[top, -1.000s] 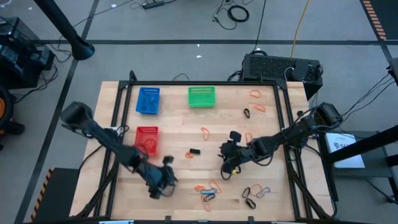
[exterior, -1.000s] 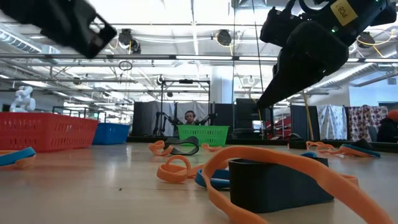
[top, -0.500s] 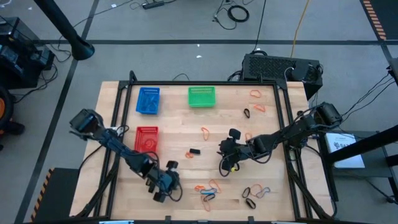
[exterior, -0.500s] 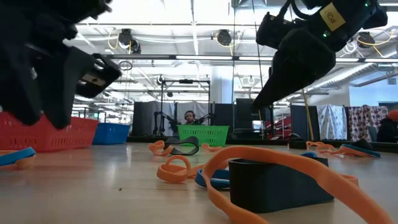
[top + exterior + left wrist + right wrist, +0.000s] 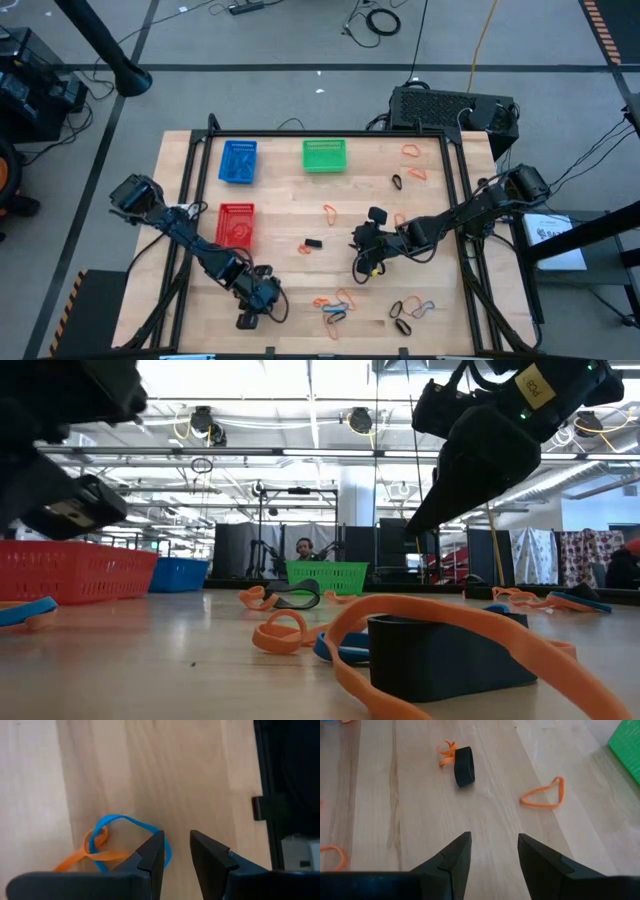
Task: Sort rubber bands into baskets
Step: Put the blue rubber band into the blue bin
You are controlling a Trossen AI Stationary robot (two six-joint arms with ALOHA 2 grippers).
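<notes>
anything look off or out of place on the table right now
Nothing damaged or tipped. The blue basket, green basket and red basket sit upright. The only mess is the unsorted rubber bands lying loose on the table, some tangled together near the front edge.

Two dark jointed arms — right claw point(image 5: 366, 262) body yellow-marked, fingers wedge-shaped, black.

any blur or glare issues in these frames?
Low view: left hand smeared and dark, nearest orange band soft, ceiling lights blown out. Left wrist view: wood washed pale along one side, blue band sharp. Right wrist view: even light, black band crisp.
</notes>
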